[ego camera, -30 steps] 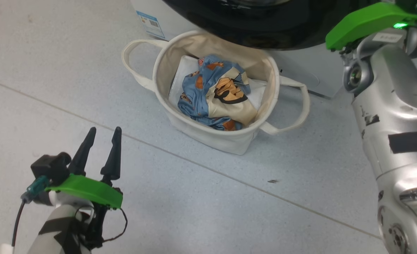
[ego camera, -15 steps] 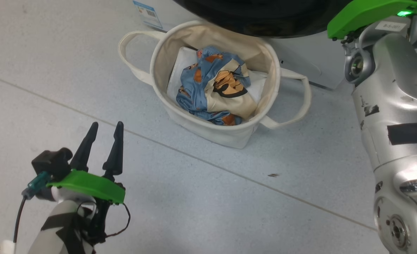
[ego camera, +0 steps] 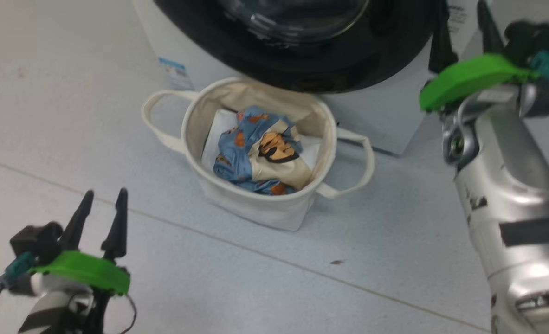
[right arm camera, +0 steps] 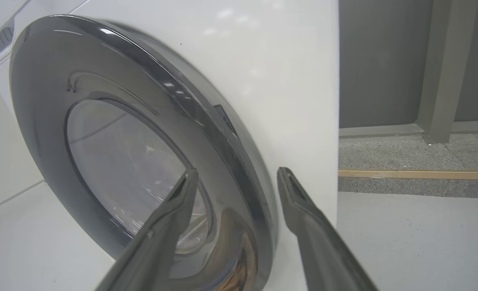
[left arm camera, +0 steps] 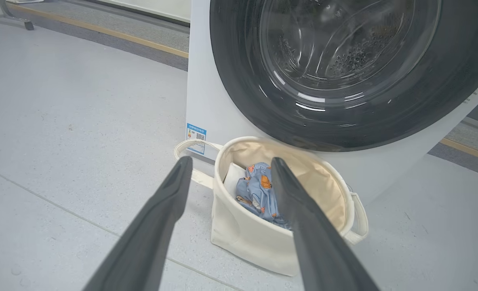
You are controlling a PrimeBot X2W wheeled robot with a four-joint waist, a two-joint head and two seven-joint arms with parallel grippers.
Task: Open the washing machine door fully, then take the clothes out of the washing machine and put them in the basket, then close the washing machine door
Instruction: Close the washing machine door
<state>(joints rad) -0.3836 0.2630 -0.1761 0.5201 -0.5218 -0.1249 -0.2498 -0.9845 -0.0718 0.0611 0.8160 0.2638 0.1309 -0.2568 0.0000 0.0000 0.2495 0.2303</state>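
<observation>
The washing machine door, black-rimmed with a glass bowl, lies flat against the white washing machine. In the right wrist view my right gripper is open, with the door rim edge between its fingers and the machine front just behind. In the head view the right gripper points up beside the door's right side. The cream basket stands on the floor below the door and holds the blue bear-print clothes. My left gripper hovers open and empty at the lower left, apart from the basket and clothes.
A flat white folded sheet lies under the clothes in the basket. A blue sticker marks the machine's lower left corner. Grey floor tiles with a seam spread around. A grey wall and a yellow floor strip lie behind the machine.
The head camera has tilted up, so more of the door shows and my right gripper's fingers have come into the picture. The basket, the clothes and my open left gripper look unchanged.
</observation>
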